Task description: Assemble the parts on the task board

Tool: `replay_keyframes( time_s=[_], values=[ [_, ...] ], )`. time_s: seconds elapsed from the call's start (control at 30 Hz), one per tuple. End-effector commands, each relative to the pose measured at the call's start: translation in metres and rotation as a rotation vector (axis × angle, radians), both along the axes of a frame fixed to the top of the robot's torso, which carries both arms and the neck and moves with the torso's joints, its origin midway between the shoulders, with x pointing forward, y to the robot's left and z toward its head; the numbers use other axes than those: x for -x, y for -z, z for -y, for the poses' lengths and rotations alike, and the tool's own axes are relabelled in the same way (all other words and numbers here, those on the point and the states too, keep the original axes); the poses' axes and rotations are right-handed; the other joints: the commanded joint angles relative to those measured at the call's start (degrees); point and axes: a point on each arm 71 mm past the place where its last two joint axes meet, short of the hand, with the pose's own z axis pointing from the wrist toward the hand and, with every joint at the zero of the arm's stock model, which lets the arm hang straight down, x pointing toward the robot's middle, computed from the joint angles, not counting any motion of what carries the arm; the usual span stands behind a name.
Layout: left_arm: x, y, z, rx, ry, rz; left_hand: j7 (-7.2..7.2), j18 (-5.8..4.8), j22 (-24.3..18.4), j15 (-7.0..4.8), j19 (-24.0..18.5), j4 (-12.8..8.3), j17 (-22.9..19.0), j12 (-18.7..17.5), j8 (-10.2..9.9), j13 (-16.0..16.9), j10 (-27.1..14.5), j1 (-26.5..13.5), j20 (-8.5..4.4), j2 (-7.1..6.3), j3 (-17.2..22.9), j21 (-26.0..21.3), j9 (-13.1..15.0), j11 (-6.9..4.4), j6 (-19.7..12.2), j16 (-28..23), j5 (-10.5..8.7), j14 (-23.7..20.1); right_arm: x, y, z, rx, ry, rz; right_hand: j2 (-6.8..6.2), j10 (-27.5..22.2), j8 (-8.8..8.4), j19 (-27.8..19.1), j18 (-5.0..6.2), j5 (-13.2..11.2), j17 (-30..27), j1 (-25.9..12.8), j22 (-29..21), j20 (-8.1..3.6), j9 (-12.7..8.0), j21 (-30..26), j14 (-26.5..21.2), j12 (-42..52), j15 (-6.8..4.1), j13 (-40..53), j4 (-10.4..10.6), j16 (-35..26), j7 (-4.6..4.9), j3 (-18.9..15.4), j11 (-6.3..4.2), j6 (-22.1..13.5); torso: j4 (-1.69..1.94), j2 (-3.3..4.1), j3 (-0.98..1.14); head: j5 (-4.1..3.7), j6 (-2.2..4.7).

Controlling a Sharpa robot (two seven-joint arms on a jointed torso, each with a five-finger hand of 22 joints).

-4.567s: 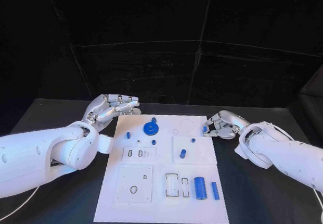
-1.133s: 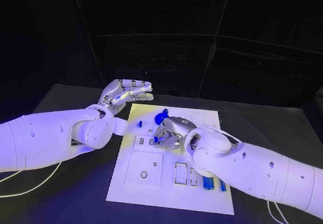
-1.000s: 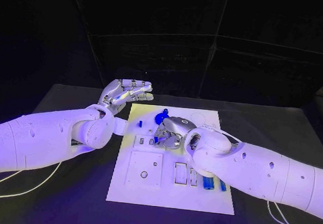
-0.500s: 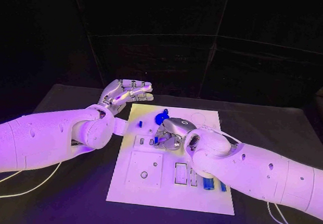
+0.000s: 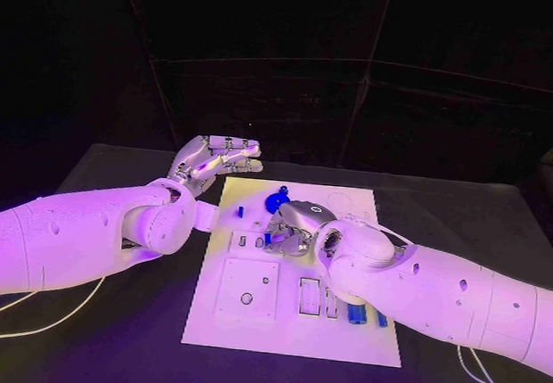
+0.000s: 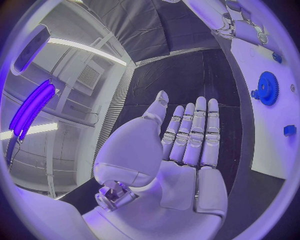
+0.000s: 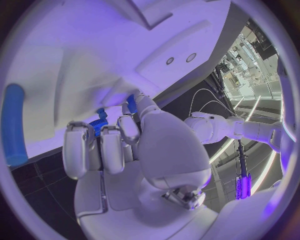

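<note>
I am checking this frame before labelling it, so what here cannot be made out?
- Whether the right hand holds a part: in the head view its fingertips show at a small blue part over the task board; the right wrist view shows blue beside the fingers, contact unclear.
- The blue cylinders near the board's front: partly covered by the right arm.
- The small peg: too small to tell whether it is seated.

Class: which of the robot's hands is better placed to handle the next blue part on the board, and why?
Probably the right hand: it hovers over the board by the blue gear. The left hand is open, off the board's far corner.
</note>
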Motion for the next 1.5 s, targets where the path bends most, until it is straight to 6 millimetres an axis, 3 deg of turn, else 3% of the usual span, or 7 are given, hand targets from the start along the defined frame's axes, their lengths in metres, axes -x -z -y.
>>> replay_keyframes(
  time_s=[0.03, 0.67, 0.93, 1.17, 1.4, 1.43, 1.5],
  values=[
    [0.000, -0.001, 0.001, 0.008, 0.012, 0.002, 0.17, 0.71, -0.05, 0.22, 0.47, -0.37, -0.08, -0.29, -0.24, -0.04, 0.35, -0.60, 0.06, 0.11, 0.10, -0.27, -0.04, -0.01, 0.40, -0.20, 0.22, 0.37, 0.000, 0.001, 0.001, 0.005, 0.015, 0.004, -0.30, -0.38, -0.30, 0.07, -0.15, 0.29, 0.98, -1.06, 4.95, 0.50, 0.09, -0.30, 3.12, -0.11, 0.46, -0.02, 0.56, -0.25, -0.04, -0.35, 0.19, -0.33, -0.02, 0.03, 0.00, 0.02, -0.05],
    [0.000, -0.001, 0.001, 0.009, 0.016, 0.000, 0.20, 0.71, -0.08, 0.23, 0.47, -0.40, -0.10, -0.34, -0.29, -0.05, 0.34, -0.65, 0.07, 0.09, 0.08, -0.30, -0.05, 0.00, 0.38, -0.25, 0.22, 0.36, 0.000, 0.000, 0.001, -0.012, 0.026, 0.016, -1.52, -1.08, -0.47, -0.20, -0.05, 0.06, 0.78, -2.96, 4.59, 0.64, 0.14, -0.53, 3.07, -1.05, 0.56, -0.92, 1.80, -0.39, 0.01, -2.36, 0.30, -1.14, -0.01, 0.01, 0.03, -0.03, -0.16],
    [0.000, 0.000, 0.001, -0.008, 0.025, -0.005, 0.08, 0.75, -0.09, 0.15, 0.67, -0.45, -0.07, -0.37, -0.31, -0.02, 0.53, -0.83, 0.03, 0.11, 0.05, -0.26, -0.03, -0.07, 0.54, -0.18, 0.22, 0.65, 0.003, -0.013, 0.007, -0.139, 0.028, 0.128, -4.14, -3.72, -1.07, -0.96, 0.17, 0.49, 0.30, -3.87, 3.61, 1.68, -0.08, -1.12, 2.89, -4.00, 1.81, -4.08, 4.72, -0.72, 1.70, -7.66, 1.82, -7.89, -0.02, -0.03, 0.11, 0.05, -0.09],
    [0.000, 0.003, -0.002, -0.079, 0.079, -0.020, -1.42, 1.11, 1.40, -2.98, 8.20, 1.21, 2.55, 1.07, -0.06, 0.59, 5.41, -4.27, -2.70, 0.68, -1.21, 3.56, 0.13, -2.20, 2.72, 4.91, 0.30, 11.72, 0.017, -0.028, 0.021, -0.252, -0.069, 0.179, -4.84, -4.46, -0.76, -1.29, 0.29, 0.37, -0.06, -1.49, 3.17, 2.17, 0.05, -1.42, 2.77, -4.44, 2.22, -5.19, 8.00, -0.99, 2.15, -9.78, 2.24, -9.57, 0.01, -0.29, 0.16, 0.38, 0.28],
    [0.001, 0.013, -0.009, -0.300, 0.161, -0.107, -6.87, 0.79, 5.45, -9.64, 22.09, 1.66, 11.42, 7.44, 1.86, 4.31, 20.29, -5.09, -9.47, 1.05, -2.24, 12.37, 1.22, -8.18, 8.51, 18.62, -0.02, 26.13, 0.019, -0.054, 0.059, -0.349, -0.104, 0.058, -2.08, -7.66, 0.36, -4.88, 1.44, 1.39, -5.27, 1.96, -1.58, 1.83, 0.28, -4.14, 1.38, -8.91, 1.76, -9.96, 8.10, -4.02, 1.56, -9.65, 1.71, -8.08, 0.03, -1.15, 0.32, 0.88, -0.16],
    [0.002, 0.014, -0.009, -0.321, 0.170, -0.117, -6.93, 0.78, 5.76, -9.87, 22.73, 1.72, 14.90, 7.72, 1.91, 4.62, 20.78, -5.12, -9.77, 1.22, -2.24, 12.95, 1.31, -8.48, 8.78, 22.35, 0.18, 26.44, 0.018, -0.057, 0.063, -0.354, -0.099, 0.047, -1.78, -8.01, 0.41, -5.54, 1.65, 1.23, -6.36, 2.23, -2.48, 1.77, 0.26, -4.69, 1.09, -9.53, 1.69, -10.64, 8.06, -4.71, 1.52, -9.73, 1.64, -8.02, -0.04, -1.25, 0.39, 0.93, -0.23],
    [0.002, 0.015, -0.010, -0.396, 0.204, -0.151, -7.49, 0.58, 7.29, -10.49, 25.47, 2.19, 34.30, 8.59, 1.76, 5.93, 21.70, -5.76, -10.64, 1.08, -2.86, 15.72, 1.57, -8.98, 9.16, 41.60, 0.42, 27.05, 0.013, -0.067, 0.076, -0.371, -0.080, 0.020, -1.30, -8.74, 0.48, -6.95, 2.10, 0.34, -8.66, 2.61, -4.52, 1.60, 0.21, -6.03, 0.53, -11.08, 1.57, -12.43, 8.07, -6.32, 1.41, -10.27, 1.54, -8.02, -0.21, -1.61, 0.50, 0.96, -0.51]
  ],
)
